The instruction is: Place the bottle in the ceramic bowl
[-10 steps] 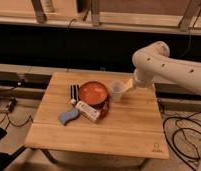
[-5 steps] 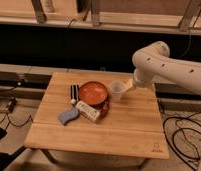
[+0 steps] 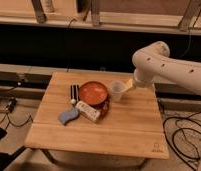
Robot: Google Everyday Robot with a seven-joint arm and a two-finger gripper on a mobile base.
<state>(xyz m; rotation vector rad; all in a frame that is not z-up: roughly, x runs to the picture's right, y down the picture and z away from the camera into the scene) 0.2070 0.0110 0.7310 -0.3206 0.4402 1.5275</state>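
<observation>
Nothing has shifted since the earlier frames: the white arm keeps its pose. Its end effector [image 3: 128, 85] hangs over the back right of the wooden counter [image 3: 119, 131], just beside the translucent plastic cup [image 3: 117, 90], released and grasping nothing. The small white oblong bottle [image 3: 89, 111] lies flat, leftward in the view and nearer the front edge, against the front of the glossy orange-red ceramic bowl [image 3: 93, 93]. Its long axis runs diagonally, back-left to front-right. It looks pale with faint label markings.
</observation>
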